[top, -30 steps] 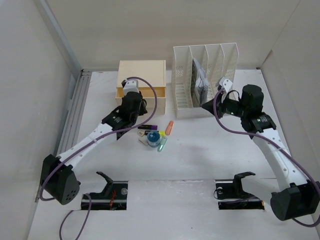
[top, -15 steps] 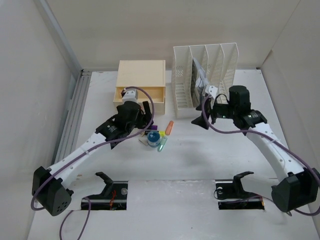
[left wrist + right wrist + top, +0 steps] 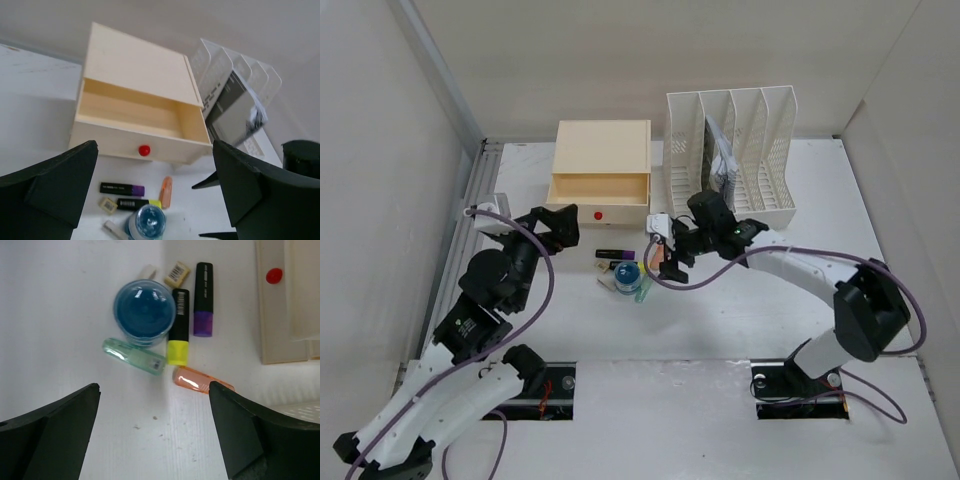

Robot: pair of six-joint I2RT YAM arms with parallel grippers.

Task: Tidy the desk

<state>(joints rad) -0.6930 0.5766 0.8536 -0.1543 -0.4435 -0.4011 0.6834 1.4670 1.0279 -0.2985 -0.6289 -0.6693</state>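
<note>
Your right gripper (image 3: 154,390) has its jaws spread wide and holds nothing. It has swung off the file rack (image 3: 735,150) and now hovers over the orange marker (image 3: 202,381), just in front of the drawer box (image 3: 601,150). Your left gripper (image 3: 155,145) (also spread, empty) has backed off to the box's left-front. The drawer (image 3: 130,112) sits open, with pens (image 3: 178,327) clustered on the desk (image 3: 740,320) before it. You're likely set to start loading, the blue round container first.

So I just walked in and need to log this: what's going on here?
Two robot arms are tidying the desk. The right tool hangs open above a cluster of highlighters and a blue round container lying before the open drawer box. The left tool, also open, faces that drawer from farther back. Neither holds anything.
</note>
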